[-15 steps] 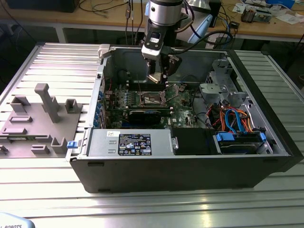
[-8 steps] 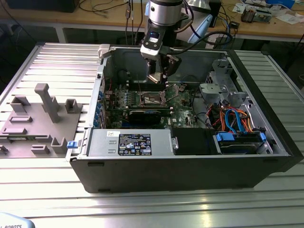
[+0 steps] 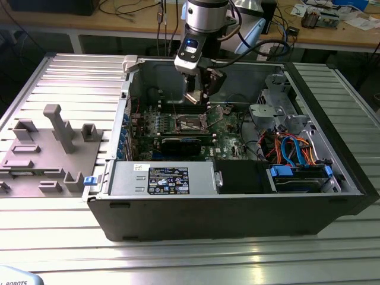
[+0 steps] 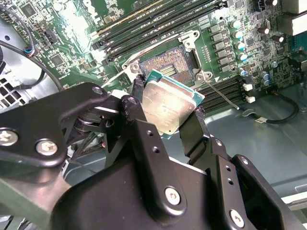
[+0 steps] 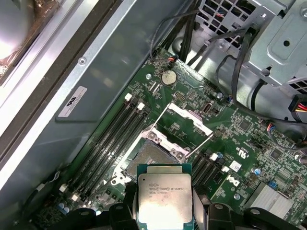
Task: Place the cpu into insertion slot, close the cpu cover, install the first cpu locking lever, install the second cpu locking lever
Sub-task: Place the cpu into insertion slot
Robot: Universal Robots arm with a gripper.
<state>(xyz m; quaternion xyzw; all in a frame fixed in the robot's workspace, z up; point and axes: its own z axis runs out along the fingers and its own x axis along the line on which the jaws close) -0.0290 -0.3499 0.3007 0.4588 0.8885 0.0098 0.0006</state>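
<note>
Between the black fingers [image 4: 192,130], clamped on its edges, sits the flat square silver-topped cpu [image 4: 168,108], hanging near, not yet in, the dark square insertion slot [image 5: 146,158] of the green board [image 5: 240,139]; the silvery cpu cover [image 5: 189,117] stands open. Placing is the step in hand, and seating likely calls for squaring chip to recess.

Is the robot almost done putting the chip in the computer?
Not yet; no step looks finished. The gripper holds the chip near the empty socket, not in it. The cover stands open and the levers are unhooked. Seating the chip, closing the cover and hooking both levers are left.
</note>
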